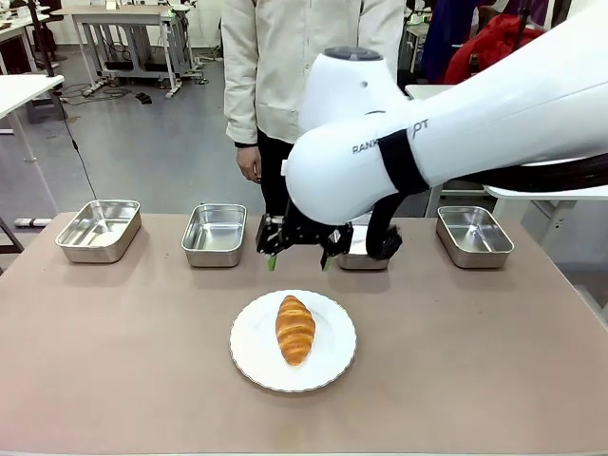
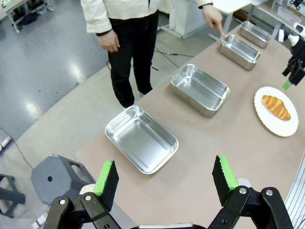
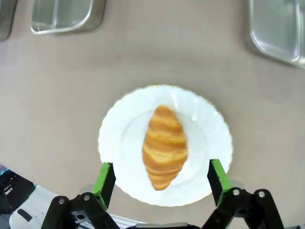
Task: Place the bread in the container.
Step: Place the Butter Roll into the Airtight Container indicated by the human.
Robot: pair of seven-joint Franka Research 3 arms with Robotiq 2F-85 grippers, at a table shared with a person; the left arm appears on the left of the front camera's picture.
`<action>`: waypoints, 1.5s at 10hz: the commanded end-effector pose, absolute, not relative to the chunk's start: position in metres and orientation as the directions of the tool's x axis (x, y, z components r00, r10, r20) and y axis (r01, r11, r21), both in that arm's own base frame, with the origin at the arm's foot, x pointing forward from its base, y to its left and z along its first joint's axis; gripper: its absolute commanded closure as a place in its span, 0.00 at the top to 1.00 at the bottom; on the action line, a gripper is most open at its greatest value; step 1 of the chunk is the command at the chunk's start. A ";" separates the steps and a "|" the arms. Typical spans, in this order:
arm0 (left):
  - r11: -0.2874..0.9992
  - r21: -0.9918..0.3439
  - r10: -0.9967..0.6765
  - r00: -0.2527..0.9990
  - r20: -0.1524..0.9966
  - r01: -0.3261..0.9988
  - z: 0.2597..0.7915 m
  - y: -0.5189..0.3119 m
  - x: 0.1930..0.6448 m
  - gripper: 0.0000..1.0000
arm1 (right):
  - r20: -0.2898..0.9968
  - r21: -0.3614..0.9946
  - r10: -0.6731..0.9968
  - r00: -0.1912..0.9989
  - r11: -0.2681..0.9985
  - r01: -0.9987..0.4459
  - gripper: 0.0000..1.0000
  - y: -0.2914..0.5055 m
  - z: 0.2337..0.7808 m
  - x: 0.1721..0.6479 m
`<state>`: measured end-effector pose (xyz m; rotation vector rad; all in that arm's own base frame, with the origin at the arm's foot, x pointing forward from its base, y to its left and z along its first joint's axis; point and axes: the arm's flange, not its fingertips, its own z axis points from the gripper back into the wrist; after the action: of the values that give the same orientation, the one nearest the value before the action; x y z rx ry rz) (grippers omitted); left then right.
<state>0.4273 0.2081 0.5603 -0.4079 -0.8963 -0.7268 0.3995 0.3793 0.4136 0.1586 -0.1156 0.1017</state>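
You had the left gripper spread and empty, facing the leftmost tray. The bread lay on the plate near centre, with the right gripper spread above it, clear of it. The person's finger pointed at the container, third from left.

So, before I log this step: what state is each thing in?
Croissant: lying on the plate, not gripped.
Plate: holding the croissant.
Left-end tray: empty.
Second tray: empty.
Third tray: empty, person's finger pointing at it.
Right-end tray: empty.
Left gripper: jaws open, empty.
Right gripper: jaws open, above the plate.
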 end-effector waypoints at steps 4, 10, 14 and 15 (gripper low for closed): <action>0.693 -0.025 -0.396 0.409 0.822 0.721 0.562 0.208 0.426 1.00 | 0.064 0.123 -0.050 0.997 0.992 0.042 1.00 0.404 0.375 0.368; 0.693 -0.025 -0.396 0.409 0.822 0.721 0.562 0.208 0.426 1.00 | 0.008 0.098 -0.070 0.998 0.993 0.069 1.00 0.398 0.333 0.358; 0.693 -0.025 -0.396 0.409 0.822 0.721 0.562 0.208 0.426 1.00 | 0.007 0.078 -0.065 0.998 0.995 0.064 1.00 0.395 0.308 0.371; 0.693 -0.025 -0.396 0.409 0.822 0.721 0.562 0.208 0.426 1.00 | 0.006 0.069 -0.060 0.998 0.996 0.060 1.00 0.396 0.305 0.373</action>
<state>0.4273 0.2081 0.5603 -0.4079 -0.8964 -0.7266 0.3702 0.3869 0.3072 0.0843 0.0209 -0.0487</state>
